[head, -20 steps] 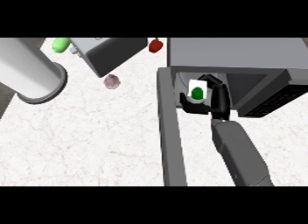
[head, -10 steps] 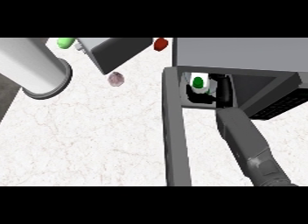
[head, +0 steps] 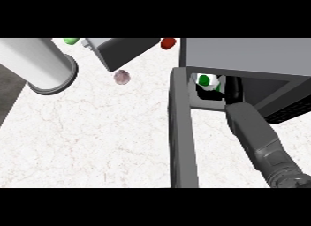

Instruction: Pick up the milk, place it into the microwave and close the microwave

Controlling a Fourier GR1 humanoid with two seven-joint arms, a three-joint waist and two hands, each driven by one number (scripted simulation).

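A: Fingers first. Right hand [head: 232, 88] was deep in the microwave [head: 262, 57] mouth, black fingers [head: 218, 85] beside the milk [head: 207, 82]. Curled round it or already let go? Couldn't tell; the dark cavity hid the contact. Left hand wasn't in view.

B: Big to small, then?

A: White marbled desk [head: 86, 132]; microwave at upper right; its door [head: 182, 132] swung open toward the lower edge; a pale cylinder [head: 37, 66] at upper left; a grey box [head: 122, 50] near the top; the grey right forearm [head: 256, 137]; then the milk, green-marked, inside the cavity near its left wall; a purplish lump [head: 121, 77]; a red thing [head: 168, 43]; a green thing [head: 70, 41].

B: Risks?

A: My guess: pulling the hand out could drag or tip the milk, since they sat so close. And the forearm lay across the opening, so the door would hit it if closed early.
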